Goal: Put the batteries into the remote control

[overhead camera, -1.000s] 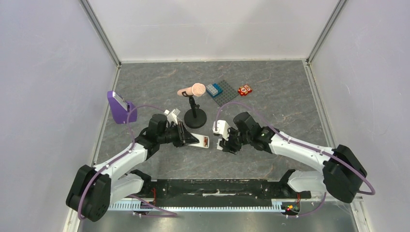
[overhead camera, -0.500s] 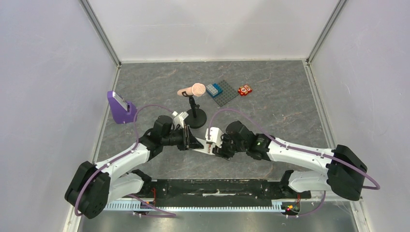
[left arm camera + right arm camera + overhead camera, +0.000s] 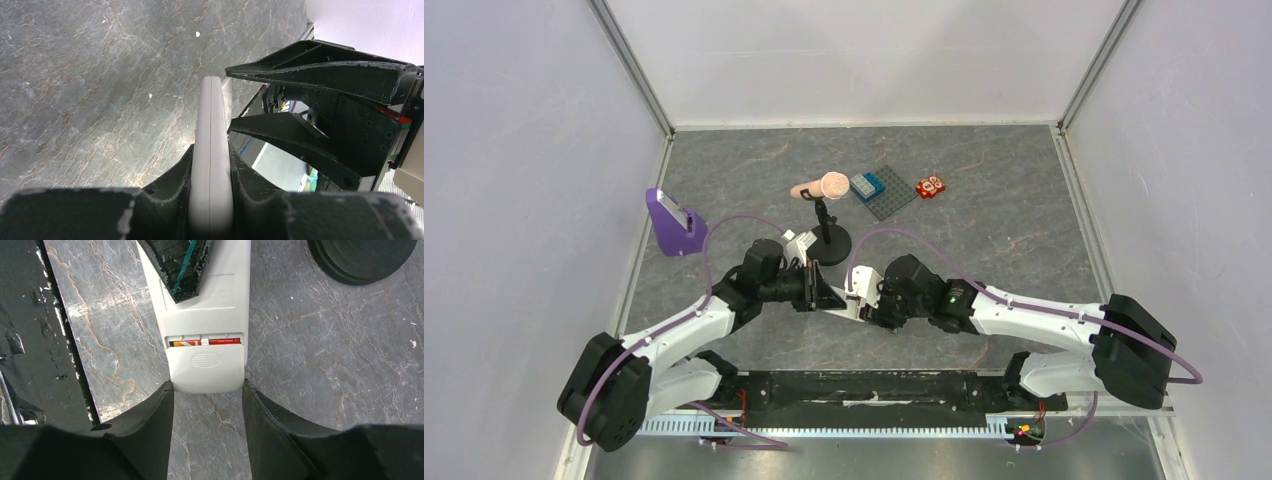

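The white remote control (image 3: 844, 305) is held back side up just over the table, with my left gripper (image 3: 817, 290) shut on its body (image 3: 212, 145). From the right wrist, its back faces the camera (image 3: 205, 310). A small white cover (image 3: 206, 369) sits over the battery bay with a narrow gap left. A strip of red-orange battery (image 3: 220, 342) shows through that gap. My right gripper (image 3: 207, 390) is open at about the remote's width, its fingertips (image 3: 167, 390) against the two corners of the remote's covered end. No black battery is visible.
A black round stand (image 3: 829, 243) holding a pink microphone (image 3: 824, 187) stands just behind the grippers; its base (image 3: 360, 255) shows beside the remote. Further back lie a grey baseplate (image 3: 892, 196) with a blue brick and a red block (image 3: 931, 186). A purple holder (image 3: 672, 222) is at the left.
My right arm has swung left until its fingertips meet the end of the remote. The left gripper has shifted slightly right and to the front with the remote. Neither gripper's opening has changed.
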Robot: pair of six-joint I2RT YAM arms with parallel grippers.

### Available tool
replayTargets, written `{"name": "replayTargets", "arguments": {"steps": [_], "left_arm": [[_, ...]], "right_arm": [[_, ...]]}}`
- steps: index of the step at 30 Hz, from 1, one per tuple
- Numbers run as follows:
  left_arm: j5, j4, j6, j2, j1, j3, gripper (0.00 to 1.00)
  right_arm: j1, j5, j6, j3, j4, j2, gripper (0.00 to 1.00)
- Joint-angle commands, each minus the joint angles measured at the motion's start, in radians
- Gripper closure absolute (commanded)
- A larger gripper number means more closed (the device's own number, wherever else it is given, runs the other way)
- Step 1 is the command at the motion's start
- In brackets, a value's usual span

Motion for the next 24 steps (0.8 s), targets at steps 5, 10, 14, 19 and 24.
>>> {"name": "replayTargets", "arguments": {"steps": [5,10,14,19,24], "left_arm": [[0.031,0.023,0.029,0.011,-0.015,0.051,0.98],[0.031,0.024,0.008,0.014,-0.015,0.051,0.98],[0.046,0.029,0.008,0.012,-0.015,0.051,0.98],[0.055,0.034,0.006,0.02,-0.018,0.051,0.98],[0.08,0.059,-0.003,0.028,-0.024,0.048,0.98]], "right_arm": [[0.012,0.019,0.0,0.031,0.053,-0.005,0.64],[0.016,0.032,-0.004,0.025,0.068,-0.008,0.65],[0.02,0.053,-0.002,0.028,0.066,0.002,0.65],[0.028,0.059,-0.001,0.04,0.071,0.012,0.65],[0.032,0.049,-0.002,0.053,0.069,0.022,0.65]]}}
